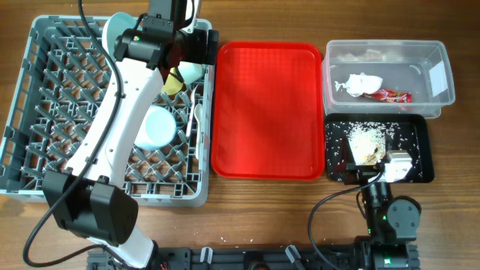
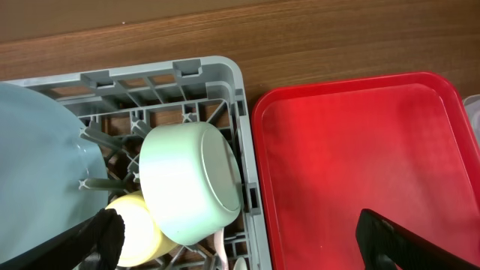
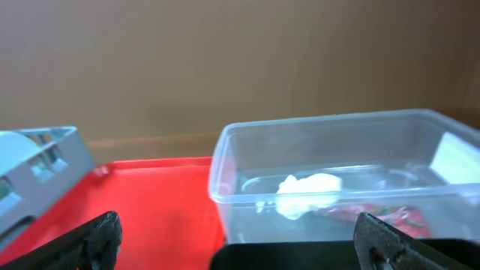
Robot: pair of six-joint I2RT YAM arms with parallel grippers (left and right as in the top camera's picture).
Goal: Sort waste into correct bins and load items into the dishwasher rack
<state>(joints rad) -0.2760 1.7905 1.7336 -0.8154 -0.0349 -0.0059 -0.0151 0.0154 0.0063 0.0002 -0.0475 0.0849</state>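
The grey dishwasher rack (image 1: 45,112) holds a pale-blue plate (image 2: 37,165), a mint-green bowl (image 2: 191,184), a yellow cup (image 2: 139,229), another pale bowl (image 1: 155,127) and white cutlery (image 1: 199,112). My left gripper (image 2: 240,244) is open and empty above the rack's far right corner. The clear tub (image 1: 386,71) holds the white napkin (image 1: 360,82) and the red wrapper (image 1: 390,95); both show in the right wrist view (image 3: 307,191). The black tray (image 1: 416,150) holds rice scraps (image 1: 367,141). My right gripper (image 3: 236,244) is open and empty, raised over the black tray.
The flat red serving tray (image 1: 266,109) lies between the rack and the bins, with nothing on it. The left arm (image 1: 120,112) stretches over the rack. Wooden table runs along the far edge (image 2: 300,37).
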